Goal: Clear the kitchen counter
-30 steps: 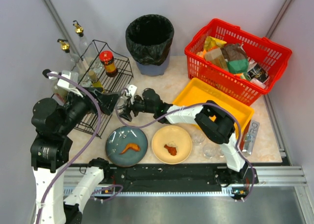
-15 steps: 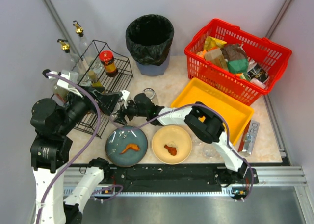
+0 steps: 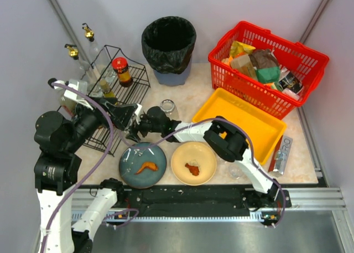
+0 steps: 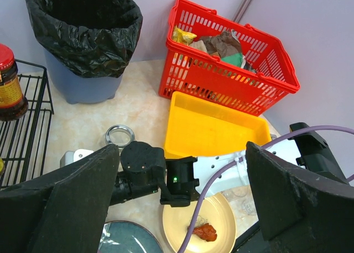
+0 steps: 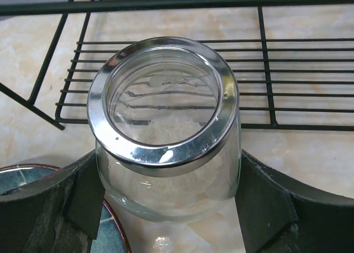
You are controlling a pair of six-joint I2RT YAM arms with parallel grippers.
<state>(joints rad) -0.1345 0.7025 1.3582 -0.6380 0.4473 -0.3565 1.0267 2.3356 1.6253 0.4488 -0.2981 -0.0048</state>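
The kitchen counter (image 3: 193,95) is a beige marbled top. My right gripper (image 3: 134,132) reaches left to the front of the black wire rack (image 3: 110,101). In the right wrist view the right gripper (image 5: 167,203) is shut on a glass jar (image 5: 166,125) with a metal rim, just above the counter (image 5: 310,153). The rack (image 5: 265,59) lies right behind the jar and the blue plate (image 5: 22,174) is at its left. My left gripper (image 3: 119,114) hangs open and empty above the rack's right end. Its fingers (image 4: 55,203) stand wide apart.
A second glass jar (image 3: 167,106) stands behind the right arm. A blue plate (image 3: 142,164) and a yellow plate (image 3: 193,163) hold food scraps. A yellow tray (image 3: 243,120), red basket (image 3: 265,65), black bin (image 3: 168,42), clear glasses (image 3: 235,170) and a packet (image 3: 282,153) are around.
My right arm has swung left toward the rack with the jar in its gripper, uncovering the second jar on the counter. The left arm has not moved.
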